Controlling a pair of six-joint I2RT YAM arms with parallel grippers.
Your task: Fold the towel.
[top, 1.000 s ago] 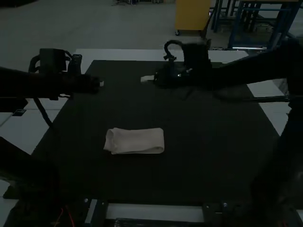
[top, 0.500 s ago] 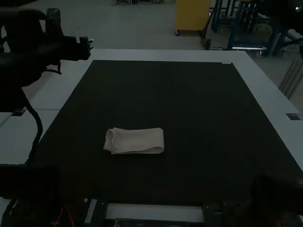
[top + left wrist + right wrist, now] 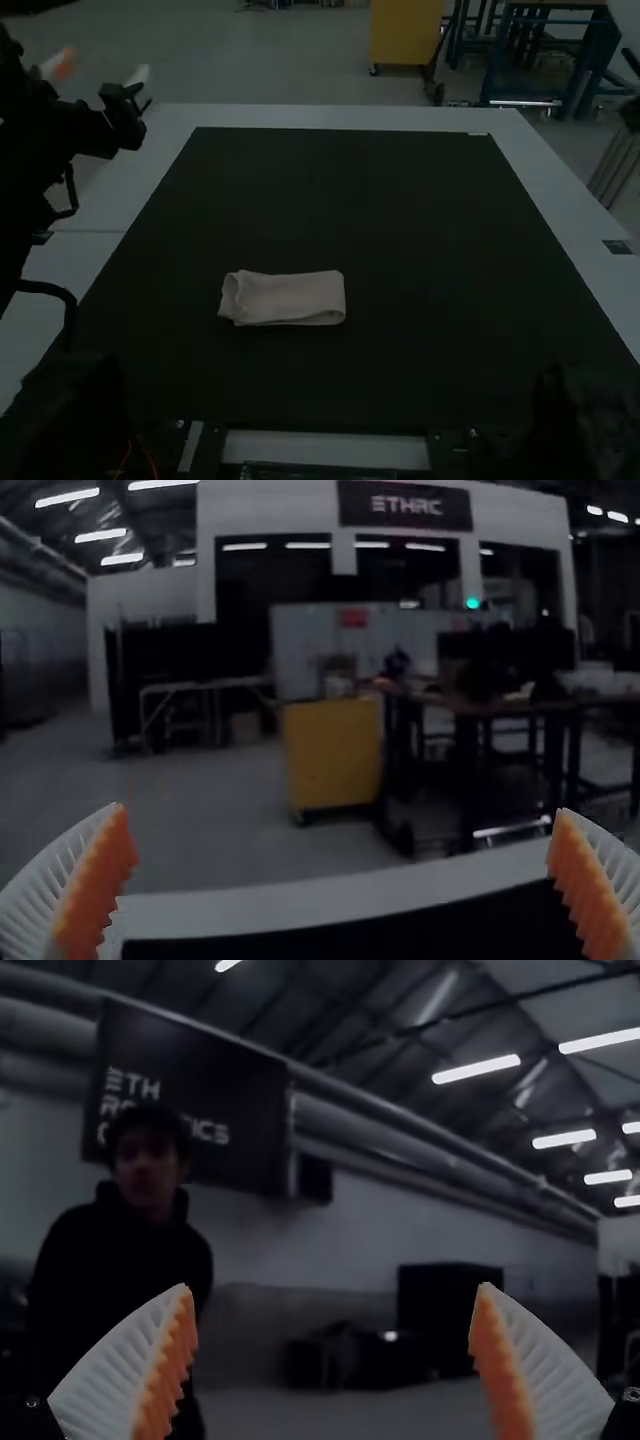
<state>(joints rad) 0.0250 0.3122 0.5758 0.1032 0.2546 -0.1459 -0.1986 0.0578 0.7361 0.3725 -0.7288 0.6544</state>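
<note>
Cream against black, the towel (image 3: 283, 298) sits folded on the mat (image 3: 430, 240), a bit left of its middle and toward the robot's bases, its long axis running left to right, with a rounded fold at the right end. From the high view, the left gripper (image 3: 105, 64) hangs off beyond the mat's far left corner, so the towel lies back toward the bases and to the right of it; I'd call that the nearer hand, if either must return. A second ago both hands were out over the mat's far part; the left has since swung away outward, while the towel has kept its place and shape. The left wrist view looks over the far rim of the table (image 3: 330, 905), its orange pads (image 3: 95, 890) spread wide with nothing between them. Over in the right wrist view, the right gripper (image 3: 334, 1286) is agape and empty too, aimed up and away from the work. Looks to me like the folding is about done, and any tidying would need a long reach back.
</note>
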